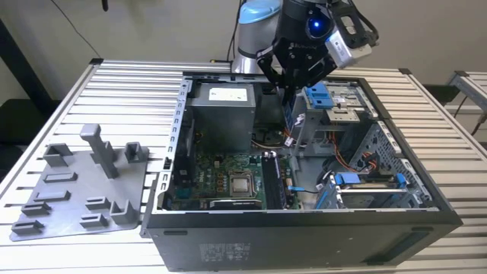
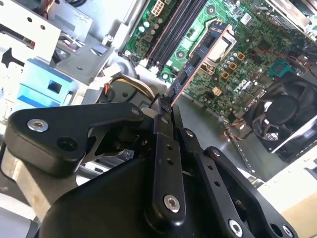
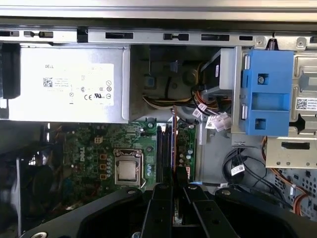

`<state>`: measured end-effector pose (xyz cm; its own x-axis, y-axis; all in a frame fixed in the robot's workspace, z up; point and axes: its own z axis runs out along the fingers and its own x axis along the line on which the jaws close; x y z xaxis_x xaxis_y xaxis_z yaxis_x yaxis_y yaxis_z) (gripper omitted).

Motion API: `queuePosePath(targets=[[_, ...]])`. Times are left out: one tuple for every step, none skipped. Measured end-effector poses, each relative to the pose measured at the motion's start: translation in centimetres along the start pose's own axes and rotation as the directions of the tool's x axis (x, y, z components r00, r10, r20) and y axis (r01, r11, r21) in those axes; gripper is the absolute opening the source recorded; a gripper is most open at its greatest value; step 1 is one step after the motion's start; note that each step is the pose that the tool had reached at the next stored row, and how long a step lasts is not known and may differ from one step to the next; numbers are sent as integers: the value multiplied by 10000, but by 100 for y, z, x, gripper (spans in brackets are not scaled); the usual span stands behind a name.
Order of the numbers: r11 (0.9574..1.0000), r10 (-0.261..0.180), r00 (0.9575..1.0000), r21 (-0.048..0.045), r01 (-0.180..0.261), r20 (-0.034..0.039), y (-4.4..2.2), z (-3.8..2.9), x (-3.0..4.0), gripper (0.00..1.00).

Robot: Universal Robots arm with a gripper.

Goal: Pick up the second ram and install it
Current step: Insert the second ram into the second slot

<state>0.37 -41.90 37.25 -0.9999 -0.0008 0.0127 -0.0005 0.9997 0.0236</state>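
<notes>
Black gripper [image 2: 163, 110] pinches the second ram [image 2: 198, 57], a slim dark stick held edge-down between its closed fingers, above an open computer case [image 1: 304, 240] on the slatted desk [image 1: 129, 85]. The stick hangs over the green motherboard [image 3: 94, 148], in line with the memory slots [image 1: 272, 182] at the exterior view's right of the processor socket [image 1: 242, 184], near the grey power supply [image 1: 220, 114]

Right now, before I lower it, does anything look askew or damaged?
Nothing stands out. The end effector is shut on the ram, held edge-on above the open case and parallel to the motherboard slots. No damage shows.
</notes>
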Motion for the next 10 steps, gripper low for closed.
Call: queuePosePath(targets=[[10000,14,10000,0,-14,0,-1,9,0,14],[10000,34,10000,0,-34,0,-2,16,-1,14],[10000,57,10000,0,-57,1,-2,24,-1,14],[10000,81,10000,-1,-81,2,-2,32,-1,14],[10000,96,10000,0,-96,2,-3,37,-1,14],[9999,104,9999,0,-104,5,-4,41,-1,14],[9999,106,9999,-2,-106,11,-4,45,-1,14],[9999,107,9999,-13,-107,24,-5,47,1,14],[9999,106,9999,-53,-106,54,-6,50,3,14],[9999,105,9999,-98,-104,85,-7,55,5,14]])
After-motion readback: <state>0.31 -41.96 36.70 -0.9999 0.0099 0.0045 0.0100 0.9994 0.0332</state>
